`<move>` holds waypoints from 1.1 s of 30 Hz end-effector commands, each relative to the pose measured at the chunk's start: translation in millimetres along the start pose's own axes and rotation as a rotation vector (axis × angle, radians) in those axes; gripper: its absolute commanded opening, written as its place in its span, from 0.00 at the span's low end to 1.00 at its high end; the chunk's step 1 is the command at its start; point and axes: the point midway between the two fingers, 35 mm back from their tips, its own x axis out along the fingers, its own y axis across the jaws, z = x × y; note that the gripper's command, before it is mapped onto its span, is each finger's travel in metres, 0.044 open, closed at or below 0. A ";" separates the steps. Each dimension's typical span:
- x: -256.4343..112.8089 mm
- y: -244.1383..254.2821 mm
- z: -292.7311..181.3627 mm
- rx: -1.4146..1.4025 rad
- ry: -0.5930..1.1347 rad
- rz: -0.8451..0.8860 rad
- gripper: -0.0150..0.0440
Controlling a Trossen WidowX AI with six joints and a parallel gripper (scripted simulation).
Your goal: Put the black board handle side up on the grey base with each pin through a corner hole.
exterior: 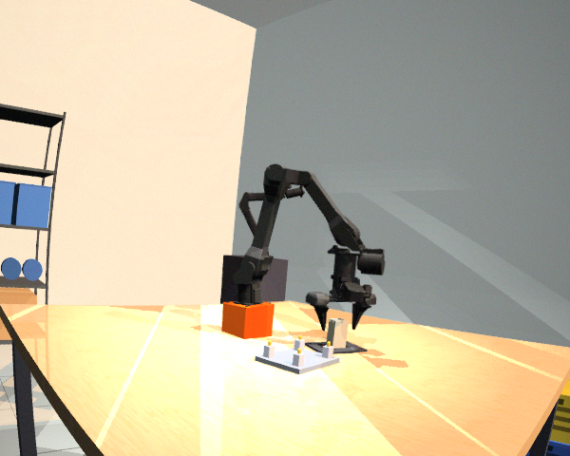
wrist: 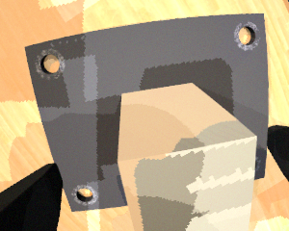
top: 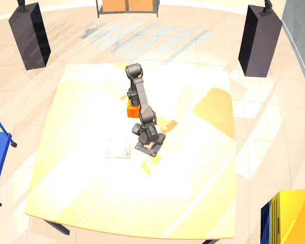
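In the exterior view, the grey base [top: 117,154] [exterior: 297,368] sits nearest on the bench [top: 136,210] [exterior: 177,392], its four posts upright, each with a gold pin on top, and no board on them yet. Just beyond it and to the right, the black board [top: 145,150] [exterior: 347,349] [wrist: 120,43] lies flat on the bench, handle up, turned at an angle to the base and apart from it. Its pale square handle [top: 148,145] [exterior: 336,333] [wrist: 159,120] stands upright.

Above the board hangs the claw [exterior: 338,329], fully open and holding nothing, its tips about level with the handle's top, one to each side. Farther off to the left is the orange block [top: 132,112] [exterior: 247,319] under the arm.

The step in hand looks to be the approach for the grasp. The next move likely calls for lowering the claw straight around the handle, centred, then closing; lifting and turning the board to match the pins would come later.
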 end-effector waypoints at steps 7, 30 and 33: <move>16.4 -3.0 -2.0 -0.002 0.002 -0.008 1.00; 19.7 -3.4 -2.3 -0.002 0.003 -0.008 0.39; 14.4 -2.5 -1.6 -0.002 0.002 -0.008 0.25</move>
